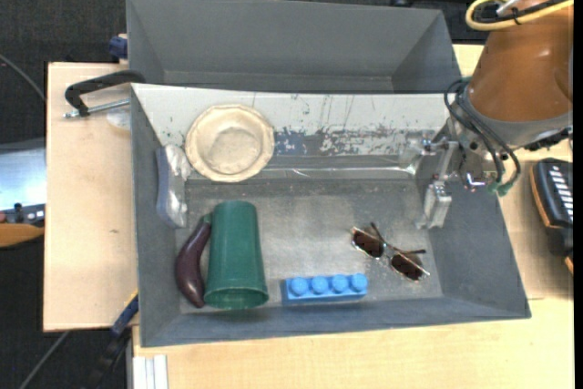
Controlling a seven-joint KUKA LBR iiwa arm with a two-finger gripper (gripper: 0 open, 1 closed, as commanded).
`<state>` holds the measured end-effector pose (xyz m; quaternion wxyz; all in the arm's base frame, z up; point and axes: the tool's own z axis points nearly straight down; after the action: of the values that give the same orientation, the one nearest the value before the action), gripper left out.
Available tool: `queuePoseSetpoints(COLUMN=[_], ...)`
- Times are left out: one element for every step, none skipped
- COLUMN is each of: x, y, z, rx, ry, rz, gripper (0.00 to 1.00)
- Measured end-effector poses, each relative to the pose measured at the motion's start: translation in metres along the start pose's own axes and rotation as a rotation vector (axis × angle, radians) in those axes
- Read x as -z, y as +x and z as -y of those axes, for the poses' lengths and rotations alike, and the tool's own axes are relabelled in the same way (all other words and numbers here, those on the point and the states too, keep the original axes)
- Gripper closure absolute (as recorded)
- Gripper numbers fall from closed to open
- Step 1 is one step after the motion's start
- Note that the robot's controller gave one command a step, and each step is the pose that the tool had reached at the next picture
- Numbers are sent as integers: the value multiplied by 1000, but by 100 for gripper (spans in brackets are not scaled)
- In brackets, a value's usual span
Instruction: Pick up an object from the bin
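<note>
Orange-covered arm points its end effector down near the sunglasses, opening indiscernible.

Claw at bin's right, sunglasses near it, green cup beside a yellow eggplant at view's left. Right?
No: the eggplant is dark purple, not yellow, per the camera view. Otherwise yes: claw at the right of the bin, sunglasses near it, green cup beside the eggplant at view's left.

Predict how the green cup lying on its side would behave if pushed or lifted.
The green cup lies on its round wall, so a push would probably roll it, though the purple eggplant lying against it may block that side. It looks hollow and plastic, so it is likely light and stiff.
</note>
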<state>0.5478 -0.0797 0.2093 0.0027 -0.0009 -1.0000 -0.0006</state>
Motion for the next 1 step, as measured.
queuePoseSetpoints(x=[5], y=[-2], z=[0], rx=[2], ry=[1], rz=[9], gripper=[0])
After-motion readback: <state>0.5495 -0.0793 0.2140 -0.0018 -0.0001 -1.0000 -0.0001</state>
